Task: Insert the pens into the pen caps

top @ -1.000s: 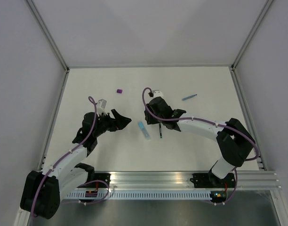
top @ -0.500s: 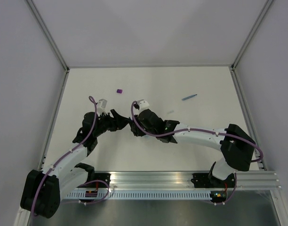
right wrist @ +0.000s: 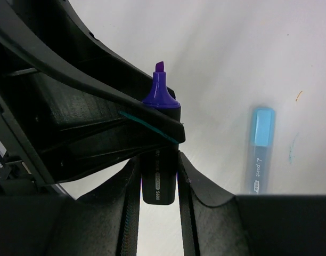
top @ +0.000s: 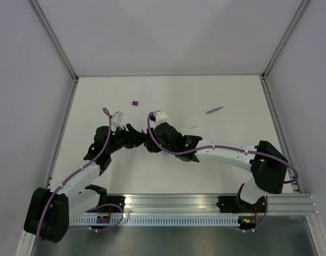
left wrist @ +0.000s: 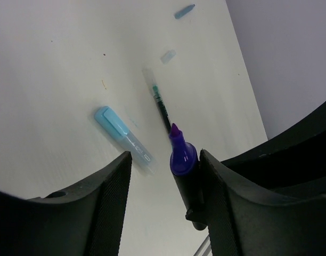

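**A:** What did the right claw (right wrist: 157,159) have hold of?

**B:** The marker (right wrist: 159,184). Its two fingers were pressed against the black barrel from both sides. The purple end and its bare tip stuck out past them.

**A:** And the left claw (left wrist: 164,161)?

**B:** Its jaws stood apart around that same purple end. In the left wrist view the marker lay against one finger (left wrist: 221,202), and a clear gap showed between it and the other. So that claw was parted and gripped nothing.

**A:** Where did the two claws meet?

**B:** Above the counter (top: 232,96), a little left of its middle. In the top view they were nose to nose, and the marker between them was too small to make out.

**A:** Where were the other pens?

**B:** The highlighter (left wrist: 122,137) lay flat on the counter below the claws. The dark pen (left wrist: 160,104) lay near it without touching it. The right arm hid both of them in the top view. The blue pen (top: 214,110) lay towards the back right, well apart from everything else.

**A:** And the caps?

**B:** The purple cap (top: 135,103) sat alone towards the back of the counter, beyond the left claw and well apart from the marker. The light-blue cap (left wrist: 168,56) lay past the far end of the dark pen, between it and the blue pen, touching neither.
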